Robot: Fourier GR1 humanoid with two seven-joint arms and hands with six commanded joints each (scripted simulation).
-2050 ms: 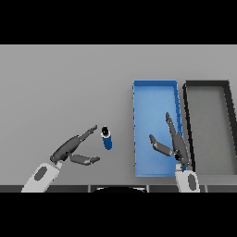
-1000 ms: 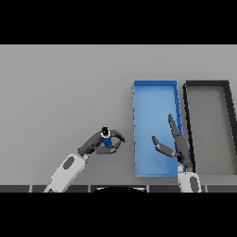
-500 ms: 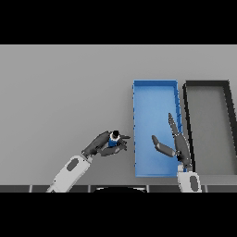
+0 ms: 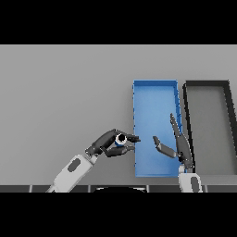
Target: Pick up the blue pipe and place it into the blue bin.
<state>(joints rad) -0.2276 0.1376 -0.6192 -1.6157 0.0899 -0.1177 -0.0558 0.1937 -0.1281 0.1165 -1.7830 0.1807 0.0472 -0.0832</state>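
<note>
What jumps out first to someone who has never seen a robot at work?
The bright blue bin right of centre, beside a black bin. At its left edge the left hand has its fingers curled round a small blue pipe. The right hand hangs open over the blue bin's near end.

Even, flat light, with no glare and only faint shadows.
</note>
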